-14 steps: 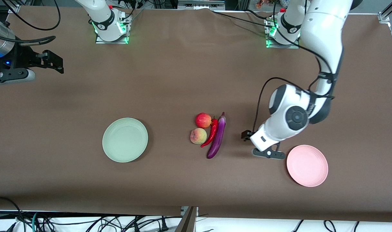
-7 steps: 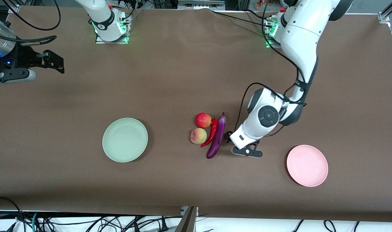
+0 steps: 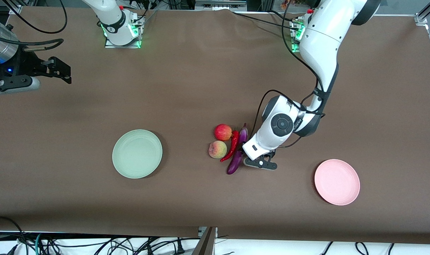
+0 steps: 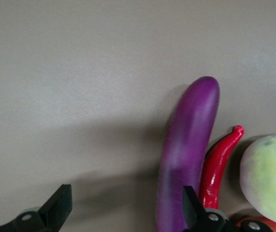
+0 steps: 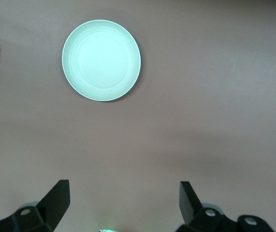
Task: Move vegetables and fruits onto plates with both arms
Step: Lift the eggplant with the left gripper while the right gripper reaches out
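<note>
Eggplant [image 3: 236, 161] lies mid-counter beside chili [image 3: 231, 146], apple [image 3: 223, 132] and peach [image 3: 217, 149], between mint plate [image 3: 137, 153] and pink plate [image 3: 337, 182]. Left pincer [image 4: 123, 212] hangs over eggplant, spread wide, holding nothing. Right pincer [image 5: 123, 205] waits at its counter end, wide, nothing held.

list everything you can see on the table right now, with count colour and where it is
eggplant: one, purple, mid-table, at the edge of the produce cluster toward the left arm's end
chili pepper: one, red, lying against the eggplant
apple: one, red, beside the chili, farther from the front camera than the peach
peach: one, yellowish-pink, beside the chili
green plate: one, pale mint, bare, toward the right arm's end
pink plate: one, light pink, bare, toward the left arm's end
table: one, brown cover
left tool: one, black, open, over the eggplant
right tool: one, black, open, waiting at the right arm's end
</note>
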Robot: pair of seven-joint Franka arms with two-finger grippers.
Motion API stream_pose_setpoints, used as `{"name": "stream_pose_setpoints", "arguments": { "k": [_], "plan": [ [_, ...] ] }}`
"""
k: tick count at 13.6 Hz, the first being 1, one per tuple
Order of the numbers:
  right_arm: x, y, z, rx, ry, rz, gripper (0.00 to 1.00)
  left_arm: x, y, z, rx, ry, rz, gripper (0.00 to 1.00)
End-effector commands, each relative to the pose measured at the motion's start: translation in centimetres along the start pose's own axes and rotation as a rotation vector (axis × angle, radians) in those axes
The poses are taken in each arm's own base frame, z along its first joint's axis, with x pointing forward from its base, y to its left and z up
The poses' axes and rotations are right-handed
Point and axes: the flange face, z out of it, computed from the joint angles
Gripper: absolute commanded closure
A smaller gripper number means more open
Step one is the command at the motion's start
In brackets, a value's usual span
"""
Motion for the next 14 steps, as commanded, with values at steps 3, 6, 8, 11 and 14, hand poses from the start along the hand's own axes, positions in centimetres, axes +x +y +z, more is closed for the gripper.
{"name": "stream_pose_setpoints", "arguments": {
  "k": [3, 6, 8, 11, 14],
  "plan": [
    [0.5, -1.8, -0.8, 0.014, 0.049, -0.024, 0.00, -0.1, 2.4, 3.0, -0.015, 0.030, -0.033, 0.00],
    [2.7, -4.5, 1.4, 0.015, 0.032, -0.071, 0.00, -0.1, 2.1, 3.2, -0.013, 0.029, -0.041, 0.36],
    [3.0, -4.2, 2.0, 0.021, 0.026, -0.068, 0.00, -0.2, 2.3, 3.4, -0.012, 0.029, -0.037, 0.61],
    [4.6, -4.7, 5.7, 0.019, -0.043, -0.085, 0.00, -0.2, 2.3, 3.3, -0.010, 0.030, -0.035, 1.00],
    [7.3, -4.9, 12.7, 0.023, -0.170, -0.099, 0.00, 0.7, 1.2, 1.4, 0.020, 0.055, -0.015, 1.00]
  ]
}}
